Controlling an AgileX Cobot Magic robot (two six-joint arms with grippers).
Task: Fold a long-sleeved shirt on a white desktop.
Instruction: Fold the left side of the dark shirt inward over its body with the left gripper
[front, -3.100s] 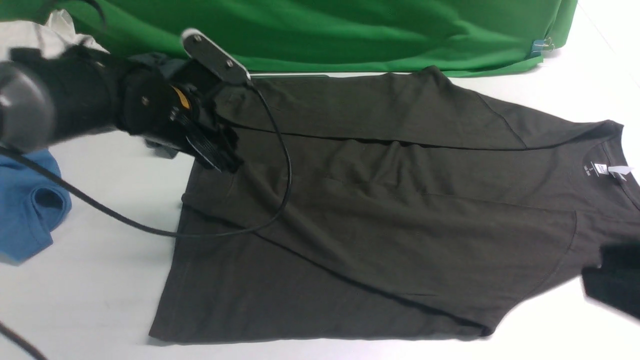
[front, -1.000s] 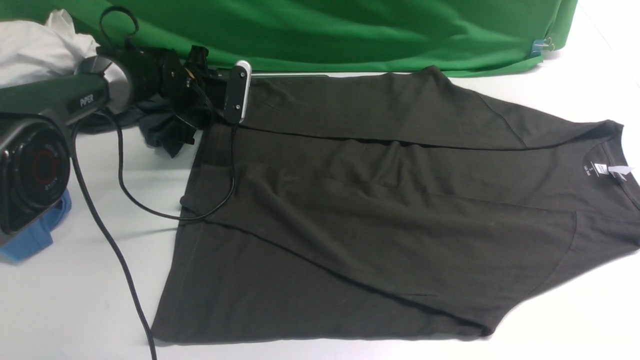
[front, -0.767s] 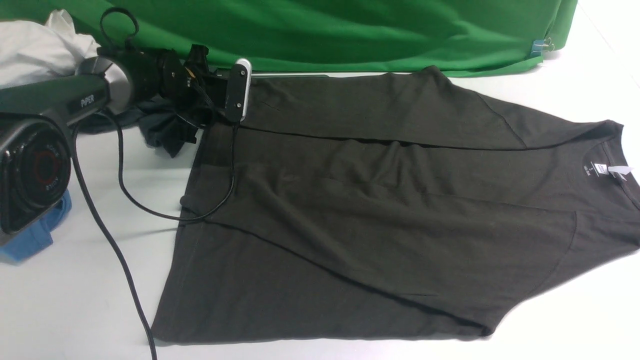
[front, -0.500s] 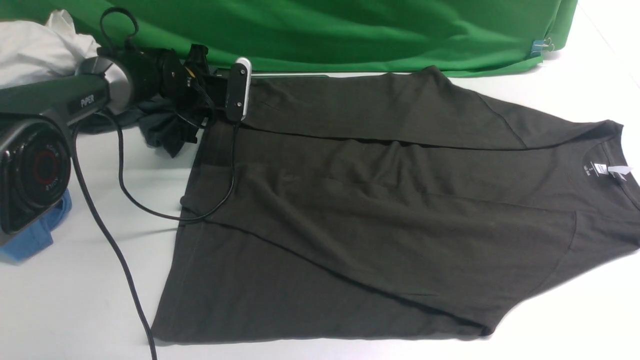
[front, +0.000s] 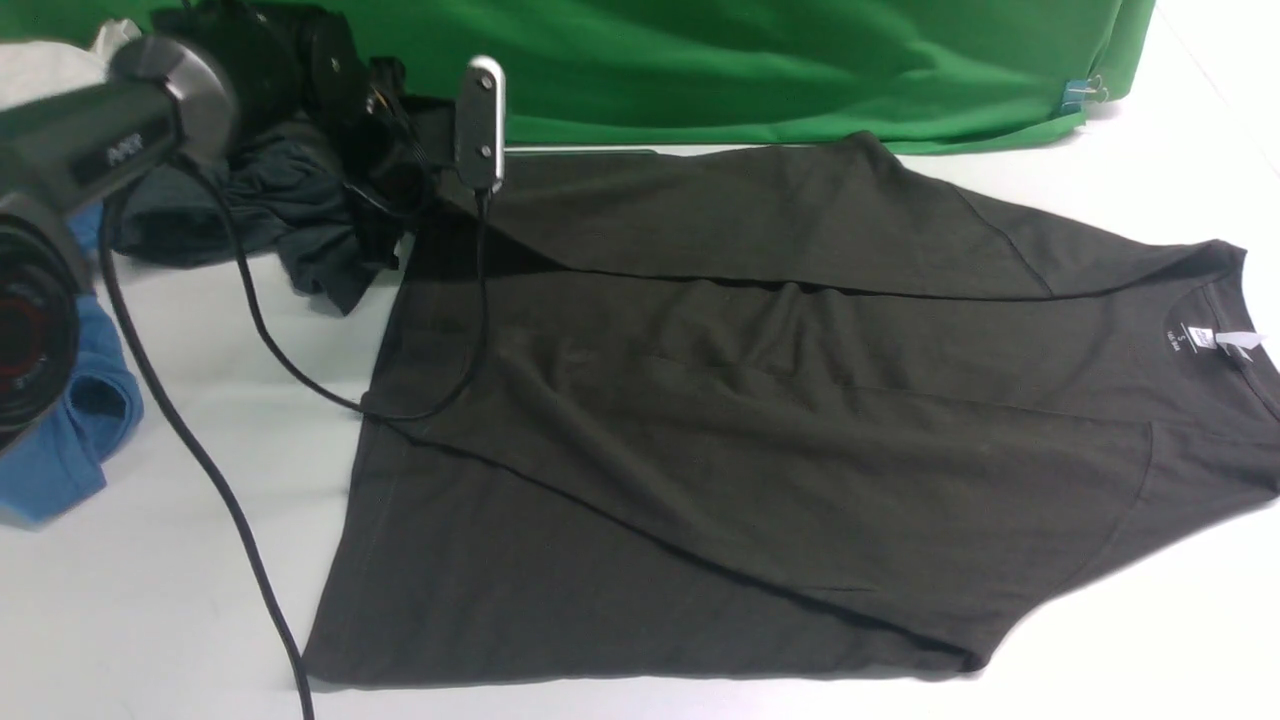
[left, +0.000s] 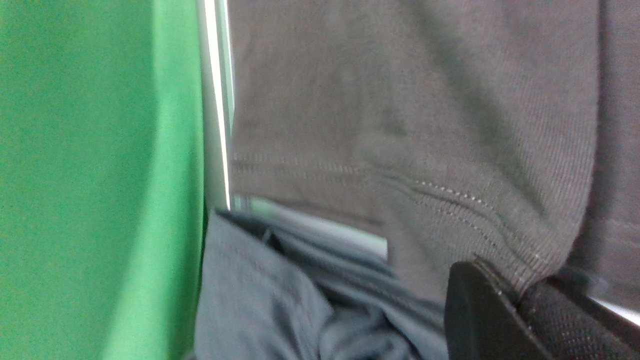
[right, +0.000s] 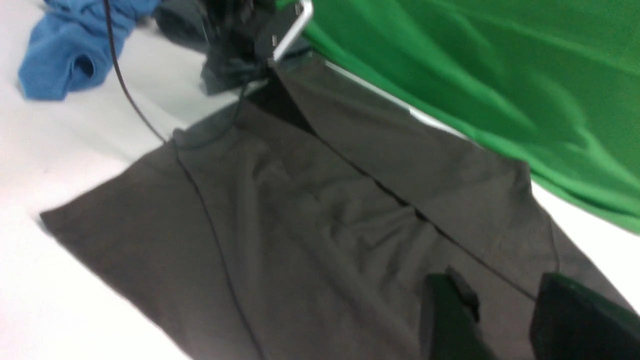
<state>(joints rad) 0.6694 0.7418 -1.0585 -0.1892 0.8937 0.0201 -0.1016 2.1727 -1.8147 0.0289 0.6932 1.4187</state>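
Note:
The long-sleeved shirt (front: 780, 420), dark olive-brown, lies spread on the white desktop (front: 180, 560) with both sleeves folded in. Its collar and white neck tag (front: 1235, 343) are at the right. My left gripper (front: 425, 150) is at the shirt's far left hem corner and holds it raised off the table. In the left wrist view the stitched hem (left: 450, 195) runs into the left gripper (left: 520, 300), which is shut on it. My right gripper (right: 500, 285) does not show in the front view. In its wrist view it hangs open above the shirt (right: 310, 210), holding nothing.
A charcoal-grey garment (front: 260, 210) is bunched beside the raised corner. A blue shirt (front: 70, 430) lies at the left edge, and a white cloth (front: 40, 65) at the far left. The green backdrop (front: 750, 60) closes the far side. My left arm's black cable (front: 200, 450) trails over the table and the hem.
My left gripper has risen from the table with the shirt's far left hem corner, pulling that edge up. The right gripper, at the front view's right edge 3.1 s ago, has left that view.

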